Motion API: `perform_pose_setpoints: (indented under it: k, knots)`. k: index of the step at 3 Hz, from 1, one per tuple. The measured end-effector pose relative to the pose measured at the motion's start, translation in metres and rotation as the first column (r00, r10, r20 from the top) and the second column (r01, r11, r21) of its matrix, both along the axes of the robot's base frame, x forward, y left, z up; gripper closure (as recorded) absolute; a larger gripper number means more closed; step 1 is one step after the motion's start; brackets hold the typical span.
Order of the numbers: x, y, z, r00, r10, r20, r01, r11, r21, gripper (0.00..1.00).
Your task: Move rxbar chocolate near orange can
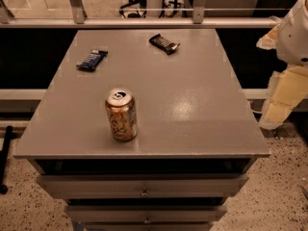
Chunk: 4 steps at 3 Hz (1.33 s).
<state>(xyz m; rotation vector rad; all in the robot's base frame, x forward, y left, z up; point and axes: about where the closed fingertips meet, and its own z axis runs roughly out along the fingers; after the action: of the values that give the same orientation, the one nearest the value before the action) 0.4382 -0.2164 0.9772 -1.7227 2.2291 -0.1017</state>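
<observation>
Camera view: cream gripper [279, 105] beside glossy table [192, 76]

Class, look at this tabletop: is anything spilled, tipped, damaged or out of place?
Nothing stands out. The orange can stands upright near the front; the rxbar chocolate and the blue bar lie flat at the far end. The gripper hangs to the right of the table.

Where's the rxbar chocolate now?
In the camera view, the rxbar chocolate lies near the table's far edge, right of the blue bar, beyond the orange can; the gripper hangs off its right side.
</observation>
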Motion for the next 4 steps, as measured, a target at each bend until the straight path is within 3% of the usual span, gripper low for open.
perform_pose_setpoints:
  k: [2,3,4]
  knots:
    - [0.011,0.004,-0.003,0.9999,0.005,0.012,-0.005,1.000,0.019,0.00]
    - [0.074,0.024,-0.025,0.9987,0.014,0.050,-0.020,0.992,0.124,0.00]
    - [0.144,0.050,-0.049,0.9970,-0.004,0.077,-0.016,0.965,0.264,0.00]
